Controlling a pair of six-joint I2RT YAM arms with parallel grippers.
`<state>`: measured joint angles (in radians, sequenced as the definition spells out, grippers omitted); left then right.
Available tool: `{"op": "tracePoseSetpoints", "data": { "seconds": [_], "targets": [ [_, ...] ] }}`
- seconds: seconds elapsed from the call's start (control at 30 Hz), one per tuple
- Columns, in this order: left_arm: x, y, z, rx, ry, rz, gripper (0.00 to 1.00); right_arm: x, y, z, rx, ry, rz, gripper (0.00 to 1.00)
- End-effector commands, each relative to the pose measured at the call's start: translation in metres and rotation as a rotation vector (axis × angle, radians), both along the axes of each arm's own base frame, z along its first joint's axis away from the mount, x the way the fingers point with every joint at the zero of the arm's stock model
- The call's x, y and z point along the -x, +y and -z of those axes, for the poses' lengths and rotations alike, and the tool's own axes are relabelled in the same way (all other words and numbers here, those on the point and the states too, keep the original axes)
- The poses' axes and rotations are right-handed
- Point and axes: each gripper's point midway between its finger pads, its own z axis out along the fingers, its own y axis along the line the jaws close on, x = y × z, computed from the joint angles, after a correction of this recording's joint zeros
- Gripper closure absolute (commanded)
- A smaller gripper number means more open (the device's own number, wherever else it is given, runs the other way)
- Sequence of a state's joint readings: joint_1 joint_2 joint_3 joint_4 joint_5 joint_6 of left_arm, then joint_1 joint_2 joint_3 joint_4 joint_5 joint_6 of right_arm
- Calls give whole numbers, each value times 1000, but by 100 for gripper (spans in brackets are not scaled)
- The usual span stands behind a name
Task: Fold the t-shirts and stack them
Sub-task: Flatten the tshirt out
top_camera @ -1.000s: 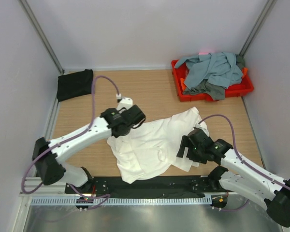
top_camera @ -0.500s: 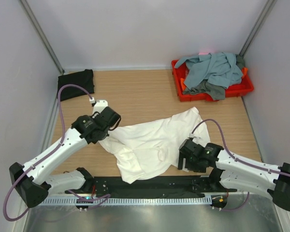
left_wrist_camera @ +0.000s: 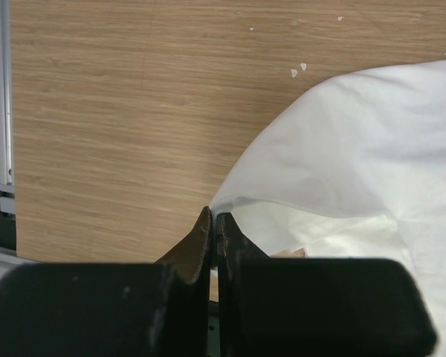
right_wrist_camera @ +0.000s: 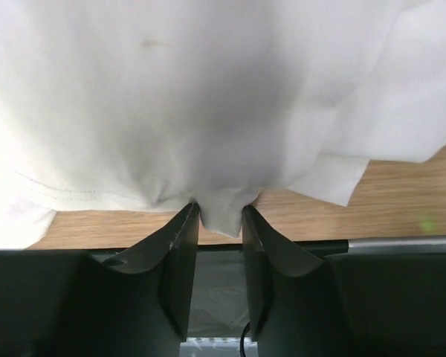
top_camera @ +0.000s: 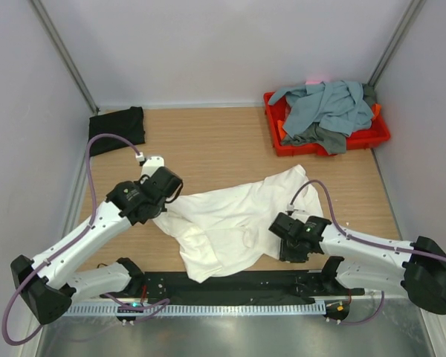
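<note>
The white t-shirt (top_camera: 234,219) lies spread and rumpled on the table (top_camera: 223,141), near my edge and between the two arms. On my left wrist camera the left gripper (left_wrist_camera: 213,223) is closed nearly flat. Its fingertips are pressed together right on the shirt's left edge, and a small bit of hem is pinched in them. On my right wrist camera the right gripper (right_wrist_camera: 219,212) is closed only partway, with a narrow gap between the fingers. A tuck of the shirt's near edge sits in that gap and the cloth bunches above it.

The red tray (top_camera: 297,151) stands at the far right corner of the table, only a small gap from the white shirt. A grey-blue t-shirt (top_camera: 323,104) is heaped in it and spills over the rim, and a dark grey t-shirt (top_camera: 331,137) is crumpled beneath it. A black t-shirt (top_camera: 116,123) lies flat at the far left corner, touching neither arm.
</note>
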<state>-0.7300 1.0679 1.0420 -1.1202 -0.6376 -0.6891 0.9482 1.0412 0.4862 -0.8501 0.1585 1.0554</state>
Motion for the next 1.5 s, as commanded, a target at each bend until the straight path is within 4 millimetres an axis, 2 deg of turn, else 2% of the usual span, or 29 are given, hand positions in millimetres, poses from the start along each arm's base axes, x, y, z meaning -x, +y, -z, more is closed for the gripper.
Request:
{"op": "tracePoseSetpoints", "data": {
  "seconds": [0.0, 0.1, 0.13, 0.17, 0.2, 0.3, 0.33, 0.4, 0.43, 0.5, 0.53, 0.57, 0.6, 0.7, 0.73, 0.8, 0.83, 0.87, 0.9, 0.97, 1.0, 1.07, 1.13, 1.17, 1.2, 1.27, 1.3, 1.33, 1.47],
  "targets": [
    [-4, 1, -7, 20, -41, -1, 100, -20, 25, -7, -78, -72, 11, 69],
    [-3, 2, -8, 22, -43, -2, 100, -24, 31, -15, -93, -86, -5, 87],
    [-4, 1, -9, 25, -47, -2, 100, -29, 34, -22, -100, -103, -6, 98],
    [-4, 1, -11, 28, -51, -1, 100, -32, 36, -28, -104, -119, -12, 99],
    [-4, 1, -12, 31, -48, 1, 100, -41, 44, -45, -133, -159, -13, 98],
    [-3, -3, -32, 68, -69, 16, 100, -63, 46, -83, -115, -269, -28, 98],
    [-5, -5, -46, 89, -92, 34, 100, -76, 55, -118, -148, -332, -26, 98],
    [-4, -8, -68, 136, -140, 56, 100, -96, 55, -161, -143, -444, -28, 99],
    [-5, -11, -87, 170, -178, 81, 100, -108, 63, -205, -186, -516, -22, 99],
    [-4, -11, -111, 205, -232, 111, 100, -124, 60, -252, -175, -627, -24, 99],
    [-5, -13, -134, 240, -281, 127, 100, -133, 64, -298, -221, -704, -12, 99],
    [-5, -12, -146, 230, -301, 156, 100, -138, 62, -322, -234, -754, -6, 99],
    [-6, -11, -170, 253, -352, 166, 100, -143, 56, -370, -259, -855, -7, 99],
    [-4, -7, -205, 241, -410, 214, 100, -150, 49, -427, -278, -972, -2, 98],
    [-2, -5, -227, 261, -455, 220, 100, -146, 37, -466, -310, -1054, -5, 98],
    [2, -2, -249, 271, -499, 251, 100, -142, 29, -494, -331, -1117, -12, 99],
    [8, 3, -271, 303, -558, 257, 100, -136, 20, -519, -354, -1184, -37, 98],
    [13, 6, -282, 315, -591, 271, 100, -133, 17, -530, -367, -1216, -55, 99],
    [16, 8, -293, 321, -623, 291, 100, -124, 3, -544, -390, -1265, -59, 98],
    [30, 22, -322, 373, -740, 289, 100, -113, -2, -563, -424, -1345, -128, 98],
    [34, 25, -327, 378, -770, 299, 100, -100, -12, -576, -476, -1393, -143, 99],
    [51, 34, -348, 441, -873, 326, 100, -79, -13, -587, -553, -1441, -239, 99],
    [66, 26, -361, 495, -936, 430, 100, -54, -32, -600, -648, -1519, -258, 99],
    [83, 32, -370, 528, -989, 472, 100, -43, -34, -604, -686, -1545, -298, 99],
    [94, 23, -377, 566, -1024, 555, 100, -27, -52, -610, -724, -1594, -290, 99],
    [112, 28, -386, 590, -1091, 610, 100, -11, -68, -616, -755, -1644, -306, 99],
    [126, 38, -393, 613, -1148, 619, 100, -2, -79, -620, -776, -1673, -301, 99],
    [134, 45, -396, 616, -1176, 617, 100, 11, -96, -623, -797, -1709, -287, 99],
    [158, 68, -403, 622, -1243, 614, 100, 34, -125, -633, -823, -1788, -290, 99]
  ]
}}
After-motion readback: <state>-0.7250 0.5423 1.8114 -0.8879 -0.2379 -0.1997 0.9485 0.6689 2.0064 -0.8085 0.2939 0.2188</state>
